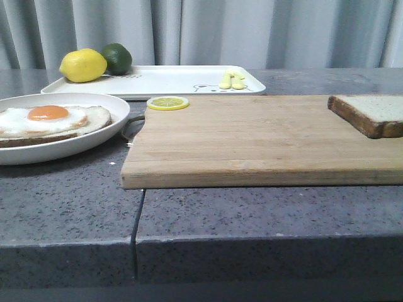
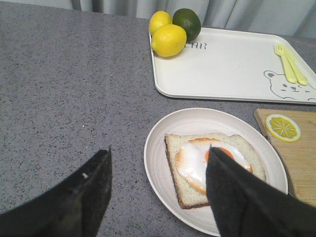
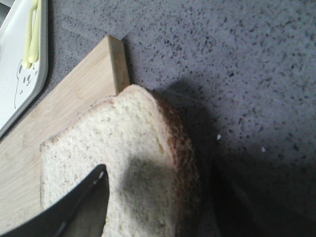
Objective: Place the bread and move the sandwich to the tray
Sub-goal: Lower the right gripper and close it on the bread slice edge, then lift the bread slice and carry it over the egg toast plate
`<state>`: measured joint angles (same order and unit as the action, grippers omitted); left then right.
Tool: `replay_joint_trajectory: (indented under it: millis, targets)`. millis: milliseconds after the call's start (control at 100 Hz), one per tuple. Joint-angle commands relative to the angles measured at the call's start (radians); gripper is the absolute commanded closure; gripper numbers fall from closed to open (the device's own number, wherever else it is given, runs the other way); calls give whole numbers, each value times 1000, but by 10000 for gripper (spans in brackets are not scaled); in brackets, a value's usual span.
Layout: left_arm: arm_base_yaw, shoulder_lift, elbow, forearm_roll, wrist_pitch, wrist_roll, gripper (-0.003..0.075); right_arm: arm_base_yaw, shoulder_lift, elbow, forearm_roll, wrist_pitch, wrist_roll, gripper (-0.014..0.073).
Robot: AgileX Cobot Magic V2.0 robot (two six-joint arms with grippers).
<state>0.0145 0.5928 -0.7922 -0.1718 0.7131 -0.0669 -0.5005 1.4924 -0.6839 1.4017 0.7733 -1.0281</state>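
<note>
Big wooden board fills the counter, its right end cut off in the front view. Behind the board's far left edge sits the tray, with two lemons and a lime in a corner, and a yellow fork by the bear drawing. Left of the board, the sandwich rests on its plate, partly hidden by one finger of the left gripper, which hovers part open above it. The bread lies at the board's right end, overhanging the edge. Only one finger of the right gripper shows above the bread, and the gripper is part open. A lemon slice sits on the board's far left corner.
</note>
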Motion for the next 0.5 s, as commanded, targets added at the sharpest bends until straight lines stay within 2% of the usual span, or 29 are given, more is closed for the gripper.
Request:
replay_joint_trajectory:
  millis: [0,250,370,490]
  targets:
    - [-2,9,-36,-13,-72,-1,335,-7,-21,-28,42,57,-14,134]
    - [-2,9,-36,-13,-72,-1,335,-7,-4,-28,39,91,-14,148]
    - [-2,9,-36,-13,-72,-1,335,-7,-1,-28,35,91,-14,252]
    - [-2,9,-36,-13,-72,-1,335,-7,-1,-28,35,85,-14,402]
